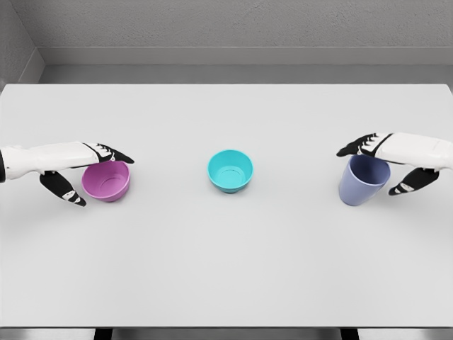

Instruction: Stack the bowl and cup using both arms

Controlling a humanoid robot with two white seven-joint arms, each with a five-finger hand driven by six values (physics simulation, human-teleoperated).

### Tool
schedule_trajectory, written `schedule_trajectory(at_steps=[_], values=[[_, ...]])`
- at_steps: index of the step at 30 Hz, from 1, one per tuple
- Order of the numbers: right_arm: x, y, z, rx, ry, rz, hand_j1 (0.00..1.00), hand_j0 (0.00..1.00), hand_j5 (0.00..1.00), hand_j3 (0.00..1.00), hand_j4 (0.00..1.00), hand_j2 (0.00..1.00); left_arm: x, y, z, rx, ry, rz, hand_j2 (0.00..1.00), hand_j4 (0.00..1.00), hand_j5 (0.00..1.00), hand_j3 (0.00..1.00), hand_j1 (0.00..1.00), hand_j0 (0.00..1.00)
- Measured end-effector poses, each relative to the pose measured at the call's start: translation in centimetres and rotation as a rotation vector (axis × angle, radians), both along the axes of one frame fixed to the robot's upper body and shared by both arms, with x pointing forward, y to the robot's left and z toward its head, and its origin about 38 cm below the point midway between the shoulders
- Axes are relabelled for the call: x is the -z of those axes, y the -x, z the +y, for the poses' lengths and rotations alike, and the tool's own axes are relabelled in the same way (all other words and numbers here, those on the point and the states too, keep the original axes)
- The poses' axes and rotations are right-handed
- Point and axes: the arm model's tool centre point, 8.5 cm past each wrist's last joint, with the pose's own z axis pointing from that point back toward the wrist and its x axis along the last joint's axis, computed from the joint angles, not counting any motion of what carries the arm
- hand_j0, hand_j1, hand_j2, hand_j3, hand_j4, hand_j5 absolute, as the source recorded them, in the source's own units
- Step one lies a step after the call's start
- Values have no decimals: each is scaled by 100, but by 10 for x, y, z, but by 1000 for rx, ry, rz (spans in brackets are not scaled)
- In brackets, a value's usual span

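A purple bowl (108, 184) stands on the white table (226, 269) at the left. My left hand (105, 180) straddles it: the fingers (113, 154) stretch over its far rim and the thumb (69, 196) hangs by its near left side, not closed on it. In the middle sits a teal bowl (230, 171), untouched. At the right stands a lavender cup (361, 185). My right hand (367, 171) brackets it the same way, with fingers (359, 146) above the far rim and thumb (405, 185) off its right side, open.
The table's far edge meets a grey wall (226, 28). Its near edge (226, 327) runs along the bottom of the view.
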Motion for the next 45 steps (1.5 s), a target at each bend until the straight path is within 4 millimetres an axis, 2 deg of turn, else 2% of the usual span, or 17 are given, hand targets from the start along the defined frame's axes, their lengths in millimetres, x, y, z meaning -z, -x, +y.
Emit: schedule_trajectory(at_steps=[10, 45], values=[[-2, -3, 1, -2, 3, -4, 100, 100, 100, 100, 100, 100, -1, -1, 0, -3, 3, -4, 100, 100, 100, 100, 100, 100], [11, -14, 13, -23, 13, 24, 100, 100, 100, 100, 100, 100, 7, -1, -7, 9, 7, 11, 100, 100, 100, 100, 100, 100]])
